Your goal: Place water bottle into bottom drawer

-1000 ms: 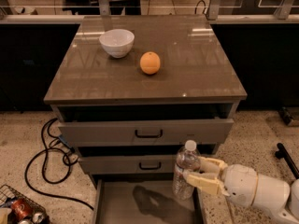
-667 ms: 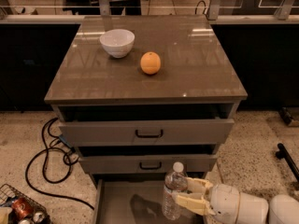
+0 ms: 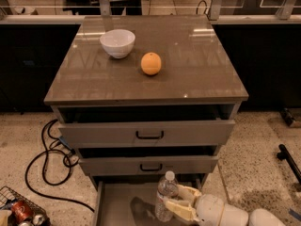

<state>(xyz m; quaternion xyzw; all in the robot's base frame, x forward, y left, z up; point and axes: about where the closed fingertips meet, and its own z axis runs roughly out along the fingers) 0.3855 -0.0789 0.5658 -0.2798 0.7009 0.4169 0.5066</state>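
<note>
gripper (image 3: 176, 200) clamps water bottle (image 3: 167, 187) upright | over bottom drawer (image 3: 117, 202), near right | risk: released while above the floor, bottle may topple and roll

Cabinet top (image 3: 197, 74), 2 things
White bowl (image 3: 117, 42) far left, orange (image 3: 151, 63) beside it; gripper (image 3: 176, 200) grasps water bottle (image 3: 165, 192) at the bottom drawer (image 3: 117, 210).

1 water bottle (image 3: 166, 197), 1 gripper (image 3: 171, 199) clamped on it over the 1 bottom drawer (image 3: 117, 207). 3 drawers total: 2 upper drawers (image 3: 103, 134), 2 black handles (image 3: 150, 135). Cabinet top: 1 white bowl (image 3: 117, 43), 1 orange (image 3: 151, 63). Floor: 1 black cable (image 3: 44, 166).
</note>
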